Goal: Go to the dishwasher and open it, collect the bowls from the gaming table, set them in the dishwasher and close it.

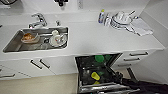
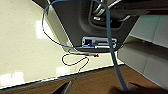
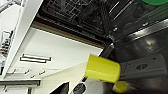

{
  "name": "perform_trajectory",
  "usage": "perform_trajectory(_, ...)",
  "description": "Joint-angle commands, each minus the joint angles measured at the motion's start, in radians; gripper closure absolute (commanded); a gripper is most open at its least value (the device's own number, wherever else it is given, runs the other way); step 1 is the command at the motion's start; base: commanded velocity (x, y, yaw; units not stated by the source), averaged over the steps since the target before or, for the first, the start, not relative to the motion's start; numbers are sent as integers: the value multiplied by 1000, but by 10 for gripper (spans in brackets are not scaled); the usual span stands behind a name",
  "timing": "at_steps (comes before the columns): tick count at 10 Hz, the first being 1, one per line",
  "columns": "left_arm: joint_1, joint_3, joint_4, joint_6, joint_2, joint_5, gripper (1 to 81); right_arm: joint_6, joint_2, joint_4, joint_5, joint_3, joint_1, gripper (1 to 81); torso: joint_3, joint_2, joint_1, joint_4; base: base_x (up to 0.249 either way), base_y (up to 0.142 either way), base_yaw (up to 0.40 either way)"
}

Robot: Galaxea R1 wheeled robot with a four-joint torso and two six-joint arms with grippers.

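The dishwasher (image 1: 81,65) stands open below the white counter, its door (image 1: 105,88) folded down and its inside dark. A green bowl (image 1: 99,58) lies in the upper rack, and its rim also shows in the right wrist view (image 3: 156,1). A yellow bowl (image 1: 95,75) hangs tilted over the open door. My right gripper (image 1: 101,76) reaches in from the lower right and is open, clear of it. Up close, the yellow bowl (image 3: 102,68) is in the air beyond the dark right gripper (image 3: 120,73), with the door and floor behind. The gaming table is out of view.
A steel sink (image 1: 15,45) with dishes in it and a tap (image 1: 38,20) are set in the counter (image 1: 95,37). White drawers (image 1: 138,53) flank the dishwasher. The left wrist view looks down at pale floor (image 2: 22,50), a blue cable (image 2: 113,57) and the robot's base.
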Motion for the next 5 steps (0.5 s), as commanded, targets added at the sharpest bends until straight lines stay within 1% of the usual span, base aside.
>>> perform_trajectory(1, 35, -7, 11, 0, -4, 42, 10, 7, -50, 5, -81, 62, 109, 10, 0, 0, 0, 0, 0, 0, 0)
perform_trajectory(3, 35, -7, 10, 0, -4, 42, 10, 7, -109, 13, -84, 103, 95, 10, 0, 0, 0, 0, 0, 0, 0)
perform_trajectory(4, 35, -9, 8, 0, -4, 42, 10, 11, -175, 8, -106, 150, 66, 10, 0, 0, 0, 0, 0, 0, 0)
perform_trajectory(5, 33, -18, 8, -2, -2, 42, 10, 10, -228, -2, -115, 158, 5, 10, 0, 0, 0, 0, 0, 0, 0)
